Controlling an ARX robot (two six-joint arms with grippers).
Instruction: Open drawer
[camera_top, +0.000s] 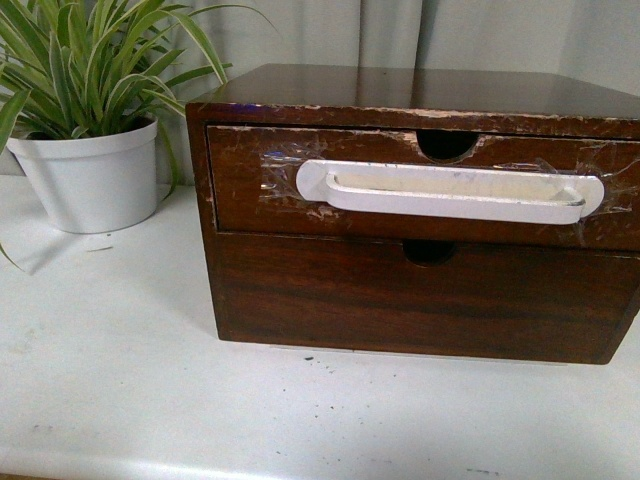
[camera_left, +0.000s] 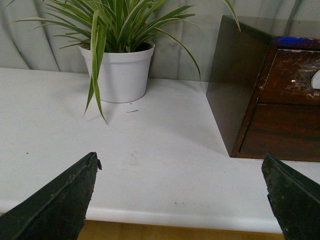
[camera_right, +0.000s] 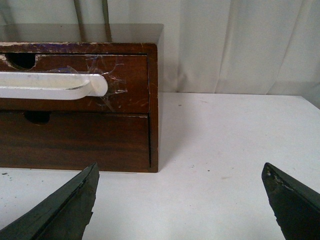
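Two pairs of dark fingers (camera_right: 60, 210) are spread wide with nothing between them. The right gripper (camera_right: 180, 167) and the left gripper (camera_left: 180, 160) both hang over the near part of the white table (camera_left: 150, 165) and touch nothing.

Ahead of the right fingers and inward, toward the other arm, stands the wooden chest (camera_top: 420, 90). The drawer (camera_top: 360, 225) is its upper, scratched front. It sits flush and shut, well apart from both sets of fingertips. A long white handle (camera_top: 450, 192) is taped across it under a half-round notch (camera_top: 446, 145), and the plain lower front (camera_top: 420, 300) sits beneath.

From the left fingers the chest lies ahead and inward too, showing mostly its side wall. Farther off on their outer side is a white plant pot (camera_left: 117, 72), with a pale curtain (camera_right: 240, 45) behind everything.

I judge the reach has not begun, so the approach is the step in hand. The right fingers seem better placed. They would need to go forward and inward, rise to handle height, and probably turn so one finger passes above the bar and one below. Then they close on it and draw straight back. The pull should be gentle, because only tape holds the handle and it may peel.
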